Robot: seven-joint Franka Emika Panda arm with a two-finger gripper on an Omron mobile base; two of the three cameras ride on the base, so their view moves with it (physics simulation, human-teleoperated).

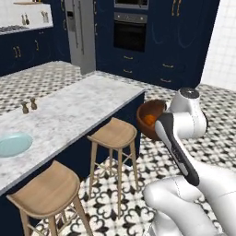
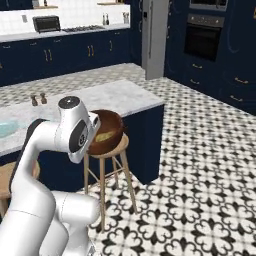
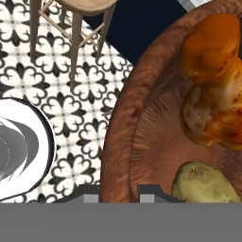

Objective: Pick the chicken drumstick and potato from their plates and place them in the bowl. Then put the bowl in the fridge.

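Hand view, left to right: the gripper (image 3: 119, 191) is clamped on the rim of the bowl (image 3: 124, 142), one finger outside and one inside. The bowl is deep, reddish-brown and wood-grained, carried in the air above the patterned floor (image 3: 90, 123) and a wooden stool (image 3: 75, 19). Inside it lie the yellowish-green potato (image 3: 203, 184) and, above that, the orange-brown, glossy chicken drumstick (image 3: 212, 80).

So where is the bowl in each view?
Left base view: bowl right of centre, off the counter end, behind the white arm.
Right base view: bowl left of centre, above a wooden stool.
Hand view: bowl across the right half, its rim in the gripper.
Shared landmark: patterned floor.
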